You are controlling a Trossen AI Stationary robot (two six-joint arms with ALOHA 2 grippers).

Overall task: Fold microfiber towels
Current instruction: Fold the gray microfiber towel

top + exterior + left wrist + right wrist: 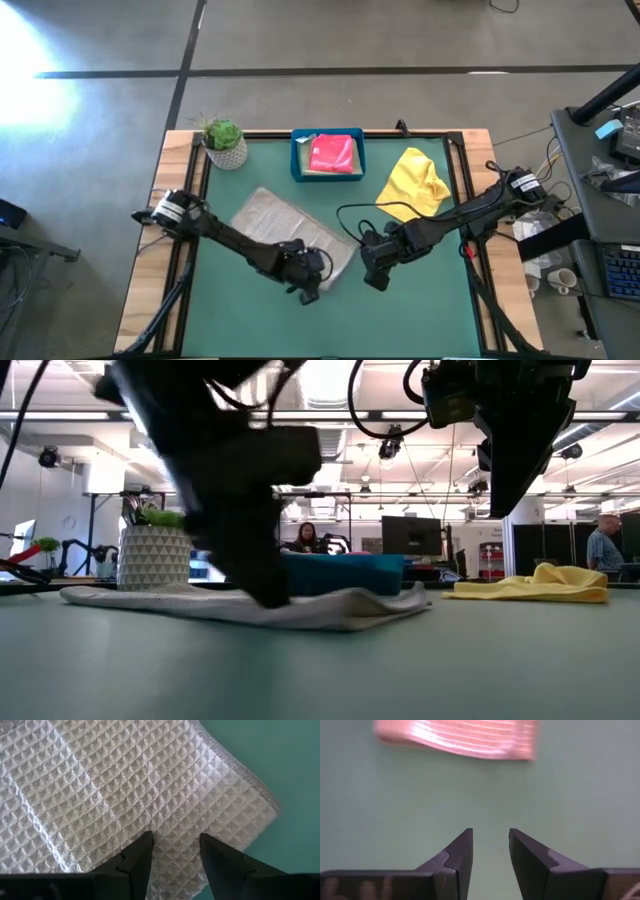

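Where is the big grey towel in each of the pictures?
High view: the grey towel lies folded left of middle on the green mat, under the left gripper.
Low view: it lies flat left of middle, in front of the blue tray.
Left wrist view: it fills most of the picture, behind the open fingers.
Right wrist view: not in it.
Shared landmark: the blue tray, just behind the towel.

A green-topped counter (420, 320) with a pale wooden edge is seen from above. At its far edge a blue rectangular plastic tray (297, 158) is set, and to its left a small green plant in a white patterned pot (225, 144) is placed. In the low view, two people (305, 538) are seen in the room behind, near a dark monitor (410, 535).
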